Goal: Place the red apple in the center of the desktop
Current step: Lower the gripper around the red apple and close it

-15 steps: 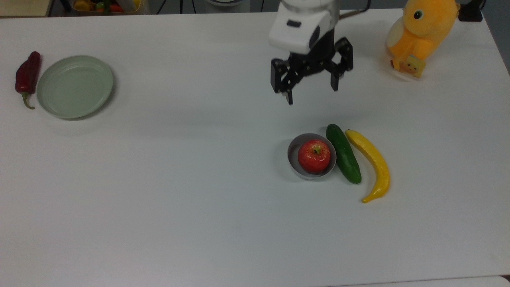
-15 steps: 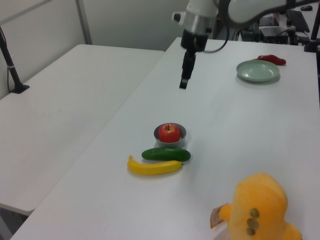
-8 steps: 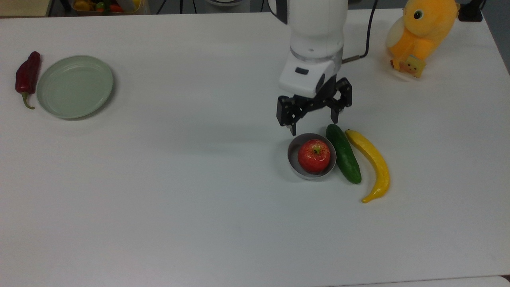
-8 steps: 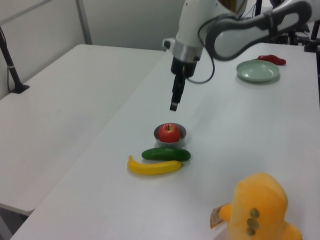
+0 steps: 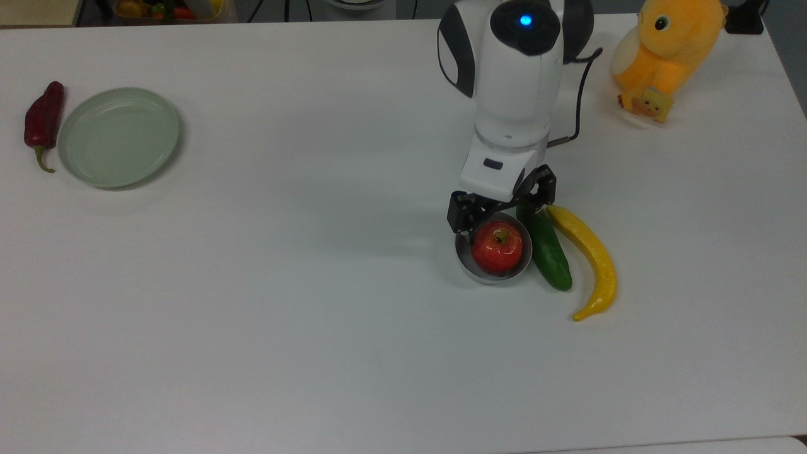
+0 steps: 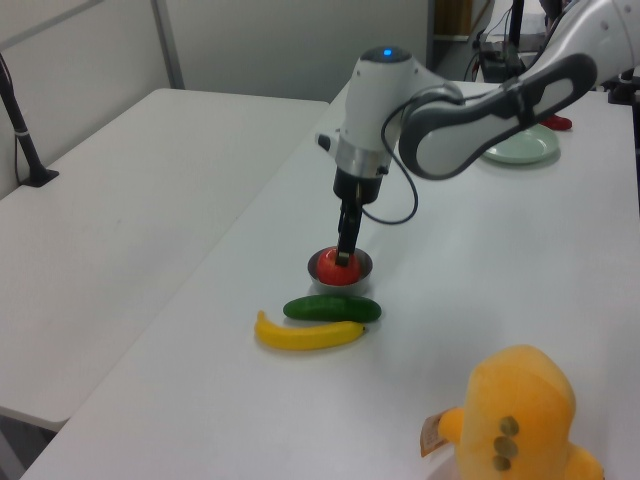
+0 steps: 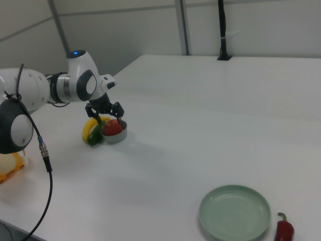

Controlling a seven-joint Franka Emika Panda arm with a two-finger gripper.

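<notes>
Partly hidden: the small grey bowl (image 5: 465, 260) has its far rim covered by the claw (image 5: 501, 217) in the top view; in the left view the claw's finger (image 6: 346, 232) crosses the top of the red apple (image 5: 497, 247)
Cut off: the orange plush toy (image 5: 667, 53) runs past the top edge of the top view and past the bottom edge of the left view
Hard to make out: whether the fingertips touch the fruit or the bowl cannot be told; the cucumber (image 5: 546, 252) and banana (image 5: 587, 260) are only slightly covered by the claw in the right view
Red apple, place: sitting in the grey bowl, toward the top view's right of the worktop (image 5: 302, 302), with the cucumber touching the bowl on the top view's right side
Red apple, facing: round, no clear long axis; stem and dimple point straight up
Claw: spread open, one finger on each side of the apple, lowered just above it
Cucumber and banana: side by side, long axes running from the top view's upper left to lower right
Far side: green plate (image 5: 118, 137) with a dark-red chili (image 5: 44, 120) just beside it, well apart from the bowl
</notes>
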